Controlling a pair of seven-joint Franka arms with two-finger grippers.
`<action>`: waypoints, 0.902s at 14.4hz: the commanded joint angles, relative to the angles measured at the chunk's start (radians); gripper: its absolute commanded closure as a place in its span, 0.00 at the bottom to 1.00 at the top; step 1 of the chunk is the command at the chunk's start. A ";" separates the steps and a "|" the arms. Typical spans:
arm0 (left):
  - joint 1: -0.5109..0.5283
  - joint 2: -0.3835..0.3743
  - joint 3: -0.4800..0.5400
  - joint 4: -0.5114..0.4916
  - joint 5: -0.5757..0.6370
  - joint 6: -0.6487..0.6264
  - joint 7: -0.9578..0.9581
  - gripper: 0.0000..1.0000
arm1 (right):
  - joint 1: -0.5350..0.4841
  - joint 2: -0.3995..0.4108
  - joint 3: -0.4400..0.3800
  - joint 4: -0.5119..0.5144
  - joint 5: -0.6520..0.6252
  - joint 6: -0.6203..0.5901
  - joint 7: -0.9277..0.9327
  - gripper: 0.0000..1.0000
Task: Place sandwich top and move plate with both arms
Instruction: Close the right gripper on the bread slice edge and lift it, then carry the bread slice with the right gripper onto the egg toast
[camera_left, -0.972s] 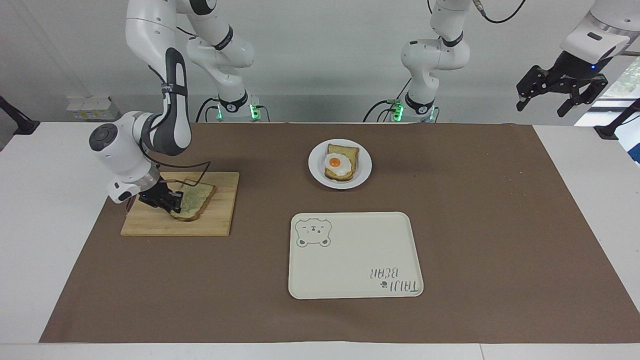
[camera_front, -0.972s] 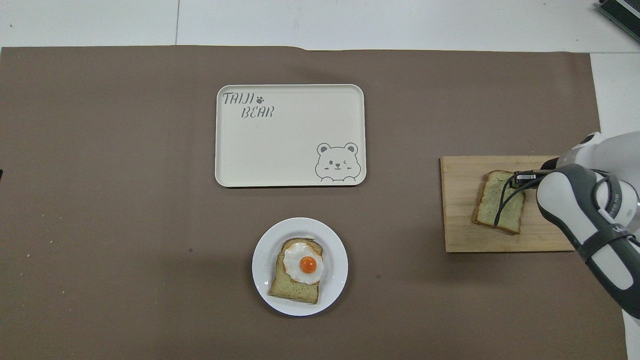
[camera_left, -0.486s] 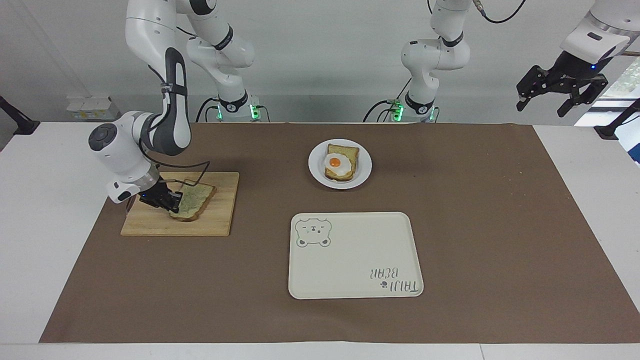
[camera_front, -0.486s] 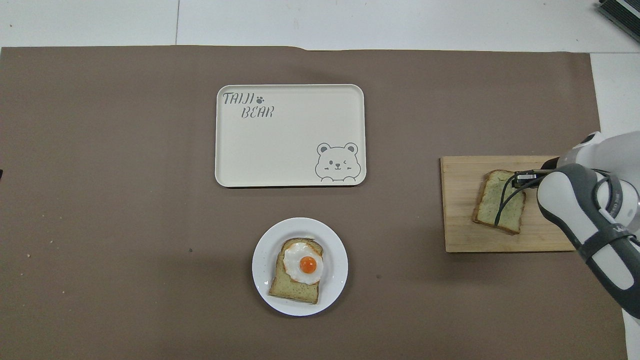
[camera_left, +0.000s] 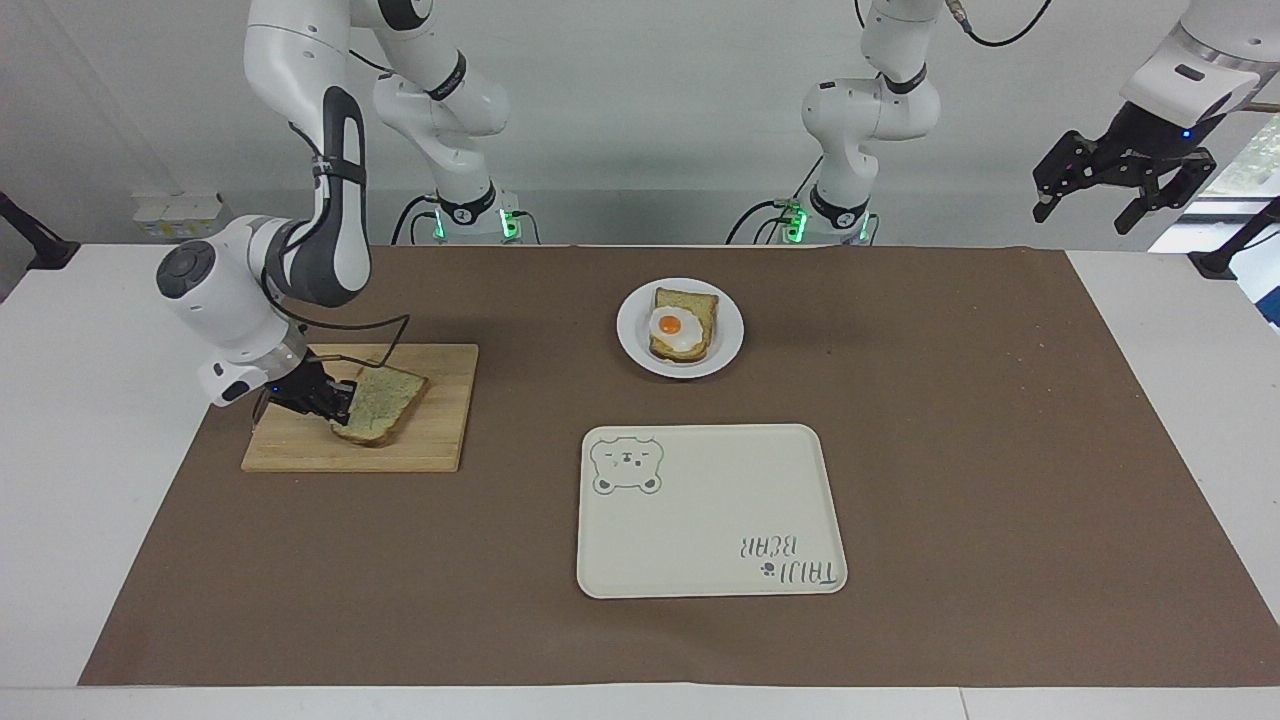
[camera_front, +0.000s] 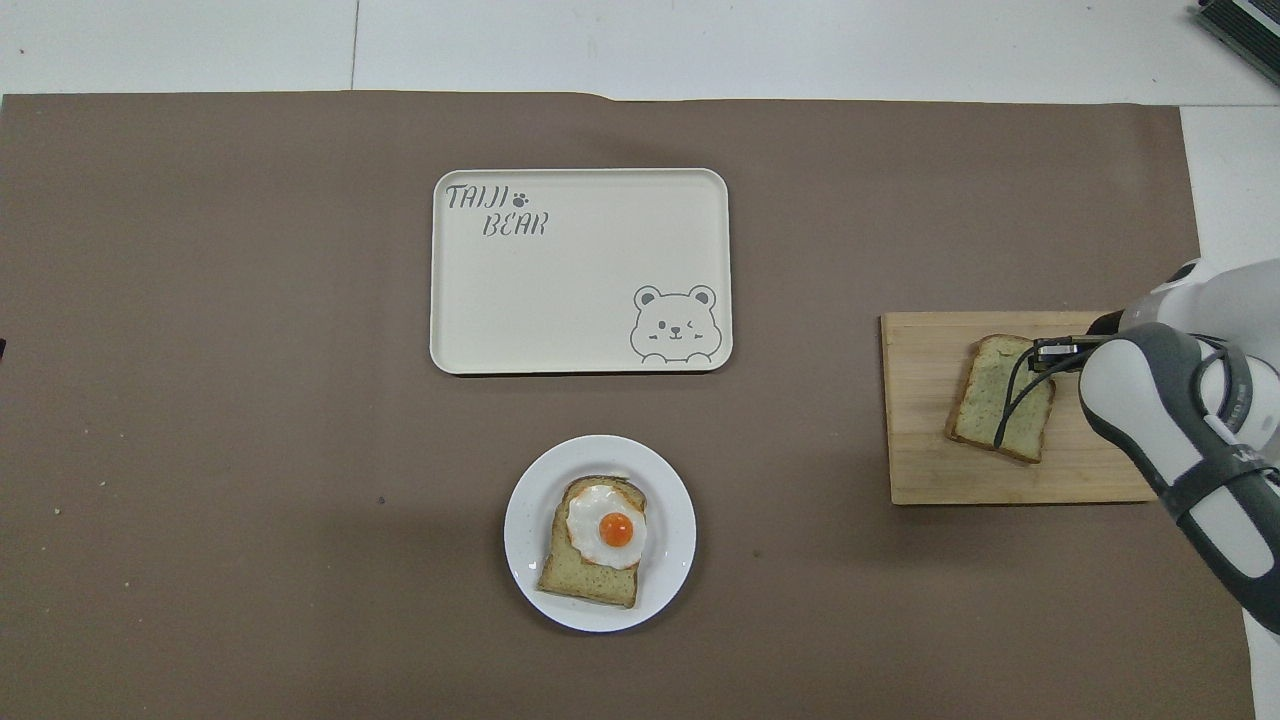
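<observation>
Right end effector (camera_left: 335, 405) clamped on sandwich top (camera_left: 378, 403), tilted over cutting board (camera_left: 440, 425); left end effector (camera_left: 1120, 195) raised, open.

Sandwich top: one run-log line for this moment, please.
right gripper: shut on sandwich top, tilted off cutting board | left gripper: open, waiting aloft | plate: egg slice, uncovered

Wooden board (camera_left: 430, 430), glossy plate (camera_left: 632, 345)

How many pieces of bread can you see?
2. One plain slice is over the wooden board at the right arm's end of the table, pinched by the right gripper. The other slice lies on the white plate under a fried egg.
</observation>
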 joint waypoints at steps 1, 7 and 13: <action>0.008 -0.016 -0.006 -0.012 0.013 -0.009 -0.006 0.00 | -0.016 -0.028 0.012 0.039 0.003 -0.097 -0.039 1.00; 0.008 -0.016 -0.006 -0.012 0.013 -0.009 -0.006 0.00 | -0.009 -0.079 0.029 0.094 0.075 -0.315 -0.093 1.00; 0.008 -0.016 -0.006 -0.012 0.013 -0.009 -0.006 0.00 | -0.006 -0.082 0.117 0.105 0.166 -0.420 -0.075 1.00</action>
